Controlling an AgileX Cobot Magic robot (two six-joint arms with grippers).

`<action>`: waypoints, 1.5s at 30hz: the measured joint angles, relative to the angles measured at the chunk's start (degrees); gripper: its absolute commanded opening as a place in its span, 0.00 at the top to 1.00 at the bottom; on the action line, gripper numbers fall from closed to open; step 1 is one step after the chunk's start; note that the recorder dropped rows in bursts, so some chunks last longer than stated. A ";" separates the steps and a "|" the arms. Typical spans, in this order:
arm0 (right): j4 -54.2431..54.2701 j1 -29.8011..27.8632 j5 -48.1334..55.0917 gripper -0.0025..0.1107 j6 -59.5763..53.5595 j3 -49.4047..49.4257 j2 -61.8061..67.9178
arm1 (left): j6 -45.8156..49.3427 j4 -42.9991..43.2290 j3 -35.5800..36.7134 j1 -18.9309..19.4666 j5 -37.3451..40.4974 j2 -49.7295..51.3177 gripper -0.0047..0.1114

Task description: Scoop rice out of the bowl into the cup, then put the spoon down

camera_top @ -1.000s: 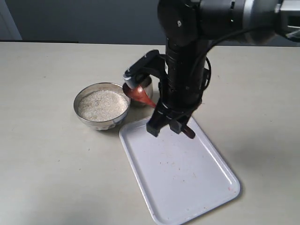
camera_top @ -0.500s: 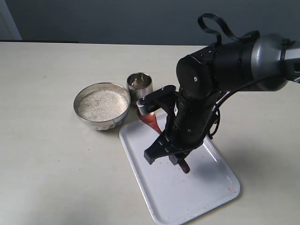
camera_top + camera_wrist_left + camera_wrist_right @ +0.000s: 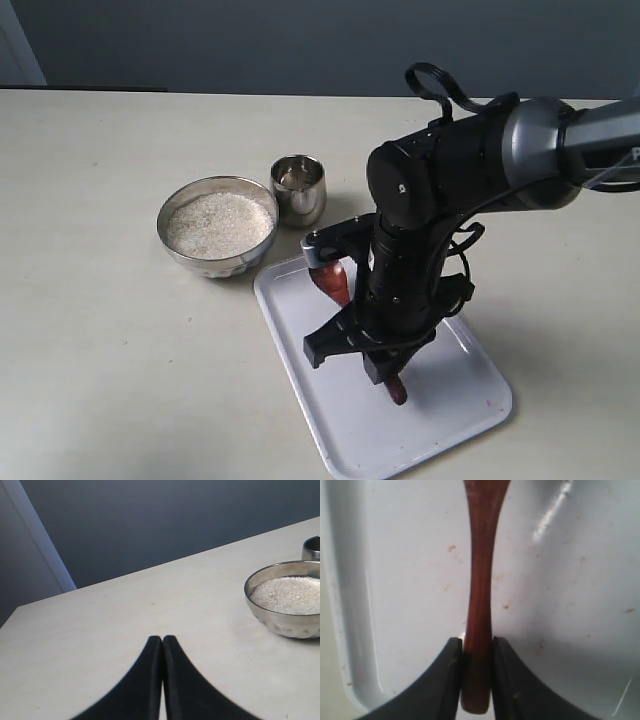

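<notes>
Right pincer (image 3: 477, 647) clamped on spoon (image 3: 481, 580), arm bent low, left pincer (image 3: 162, 641) closed

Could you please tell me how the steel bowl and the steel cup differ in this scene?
The bowl is much wider and shallower than the cup, which is narrow with steep sides. The bowl is filled with rice nearly to its rim; how much the cup holds is unclear. Both are shiny steel and stand upright on the table.

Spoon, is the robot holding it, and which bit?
Yes: the right gripper clamps the spoon near its handle's end, between its jaws. The left gripper holds nothing.
</notes>
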 measured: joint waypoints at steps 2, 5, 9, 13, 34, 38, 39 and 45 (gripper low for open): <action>0.91 0.00 0.52 0.61 0.00 0.00 0.67 | 0.00 0.00 0.00 0.00 0.00 0.00 0.96; 1.30 0.00 1.60 0.58 0.21 0.00 1.13 | 0.00 0.00 0.00 0.00 0.00 0.00 0.96; 1.02 0.00 1.93 0.59 0.21 0.00 1.17 | 0.00 0.00 0.00 0.00 0.00 0.00 0.96; -0.70 0.00 1.82 0.72 0.21 0.05 -0.88 | 0.00 0.00 0.00 0.00 0.00 0.00 0.96; -21.60 0.00 -7.49 0.98 -0.13 0.14 -51.32 | 0.00 0.00 0.00 0.00 0.00 0.00 0.96; -23.02 0.00 -3.37 0.98 0.71 0.14 -57.21 | 0.00 0.00 0.00 0.00 0.00 0.00 0.96; -23.02 0.00 -1.98 0.98 1.65 0.14 -58.31 | 0.00 0.00 0.00 0.00 0.00 0.00 0.96; -23.64 0.00 3.32 0.98 6.69 1.67 -62.12 | 0.00 0.00 0.00 0.00 0.00 0.00 0.96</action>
